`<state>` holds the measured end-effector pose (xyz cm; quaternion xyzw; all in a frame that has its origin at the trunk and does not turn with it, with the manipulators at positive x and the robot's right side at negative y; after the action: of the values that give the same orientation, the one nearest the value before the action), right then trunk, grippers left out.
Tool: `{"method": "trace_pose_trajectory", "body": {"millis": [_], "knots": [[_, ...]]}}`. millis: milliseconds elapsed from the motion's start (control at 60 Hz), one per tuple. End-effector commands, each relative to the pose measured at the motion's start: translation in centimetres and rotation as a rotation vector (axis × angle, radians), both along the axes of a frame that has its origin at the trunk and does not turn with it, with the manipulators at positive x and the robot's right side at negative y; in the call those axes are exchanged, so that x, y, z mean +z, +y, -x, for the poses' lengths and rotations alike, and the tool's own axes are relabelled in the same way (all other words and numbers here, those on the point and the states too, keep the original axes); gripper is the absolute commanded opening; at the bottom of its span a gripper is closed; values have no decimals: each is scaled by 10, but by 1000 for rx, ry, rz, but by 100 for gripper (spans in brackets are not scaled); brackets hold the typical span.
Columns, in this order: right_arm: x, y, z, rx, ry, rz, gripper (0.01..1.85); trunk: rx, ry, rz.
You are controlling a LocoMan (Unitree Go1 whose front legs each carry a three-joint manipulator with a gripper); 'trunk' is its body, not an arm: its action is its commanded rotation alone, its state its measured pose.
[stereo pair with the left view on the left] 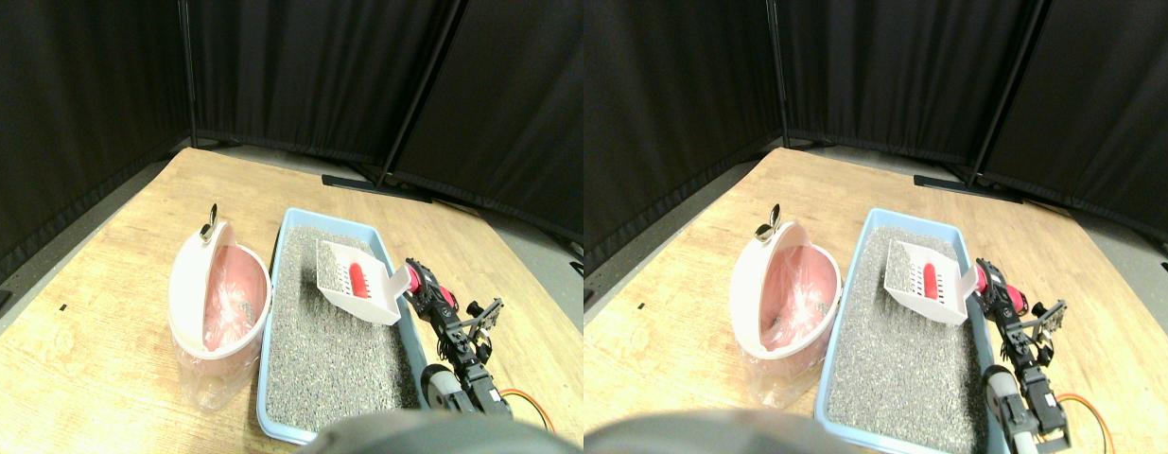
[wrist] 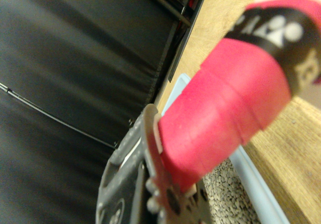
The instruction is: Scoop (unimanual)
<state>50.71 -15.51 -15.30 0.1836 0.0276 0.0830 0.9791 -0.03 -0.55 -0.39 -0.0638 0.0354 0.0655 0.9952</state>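
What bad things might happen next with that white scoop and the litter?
1. The white scoop hangs tilted over the blue litter tray with a red piece and some grit in it; a tip could drop the piece back into the litter.
2. The pink-lined bin stands beside the tray; grit might spill on the wooden floor on the way over.
3. The gripper meets the scoop at its red wrapped handle; the scoop may twist.

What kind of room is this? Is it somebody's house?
Probably not a house. It looks like a robot test space: black curtains on stands wall off a wooden board, where a litter tray, a white scoop and a lined bin are set out for practice.
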Motion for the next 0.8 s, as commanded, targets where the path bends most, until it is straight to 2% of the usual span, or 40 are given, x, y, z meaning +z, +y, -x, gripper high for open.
{"method": "trace_pose_trajectory", "body": {"millis": [17,267,350,383,467,717,800], "knots": [[24,6,-2,20,-130,-84,5,3,-14,25],[45,7,-10,8,-157,-141,5,12,-26,30],[53,7,-12,0,-144,-145,5,16,-28,34],[59,8,-14,-13,-130,-193,5,20,-30,36],[67,9,-16,-9,-139,-193,5,27,-34,38],[77,16,-19,-3,-152,-228,5,43,-43,46],[77,18,-20,8,-133,-303,5,48,-42,45]]}}
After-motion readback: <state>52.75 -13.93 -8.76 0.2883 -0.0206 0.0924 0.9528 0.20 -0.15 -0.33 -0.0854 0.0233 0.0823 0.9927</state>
